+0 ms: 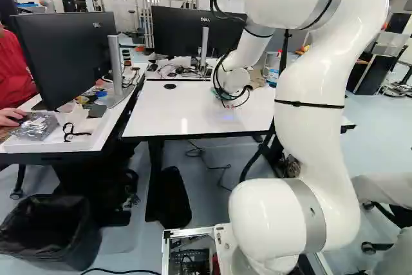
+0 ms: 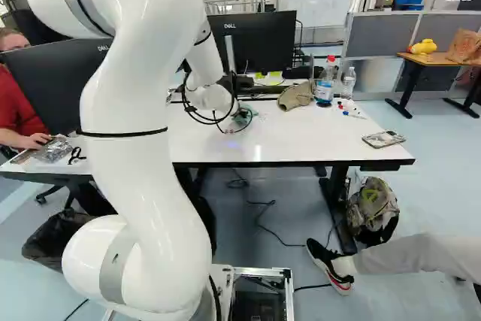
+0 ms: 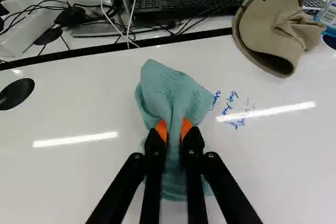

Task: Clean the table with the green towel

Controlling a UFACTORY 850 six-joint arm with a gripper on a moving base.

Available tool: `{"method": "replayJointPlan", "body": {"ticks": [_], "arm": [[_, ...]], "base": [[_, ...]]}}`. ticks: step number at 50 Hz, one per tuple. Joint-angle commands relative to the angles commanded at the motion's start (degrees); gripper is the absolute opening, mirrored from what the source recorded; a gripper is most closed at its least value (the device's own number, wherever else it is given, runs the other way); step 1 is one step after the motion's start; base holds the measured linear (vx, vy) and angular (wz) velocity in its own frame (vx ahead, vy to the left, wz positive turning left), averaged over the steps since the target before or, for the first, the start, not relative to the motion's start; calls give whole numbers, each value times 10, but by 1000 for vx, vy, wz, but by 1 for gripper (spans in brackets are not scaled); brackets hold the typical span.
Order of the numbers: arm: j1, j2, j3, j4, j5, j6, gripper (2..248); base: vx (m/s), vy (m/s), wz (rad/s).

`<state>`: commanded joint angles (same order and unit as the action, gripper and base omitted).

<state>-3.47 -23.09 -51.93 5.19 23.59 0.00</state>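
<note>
Up close on the floor, there's the bin [image 1: 51, 233] at the left of the left base view, and over in the right base view the backpack [image 2: 373, 208] leans in by a bench leg. Up to the white bench [image 2: 301, 144], phone [image 2: 383, 139] lying at its right end. And here's the gripper [image 2: 237, 116], clamped on the towel [image 3: 170, 90], orange pads [image 3: 161, 129] pinching a bunched fold over the bench top! Just beside the towel, blue writing [image 3: 231, 109]. Beyond that, a tan hat [image 3: 273, 27] at the far edge, two bottles [image 2: 325, 84] upright near it, then the keyboard [image 3: 189, 6], and behind, a monitor [image 2: 259, 41].
</note>
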Motion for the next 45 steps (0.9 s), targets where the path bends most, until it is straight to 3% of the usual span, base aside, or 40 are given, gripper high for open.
{"method": "replayJointPlan", "body": {"ticks": [14,45], "arm": [[14,24,30,0,0,0,48],[64,14,17,0,0,0,48]], "base": [[0,-1,-5],[0,0,0]]}}
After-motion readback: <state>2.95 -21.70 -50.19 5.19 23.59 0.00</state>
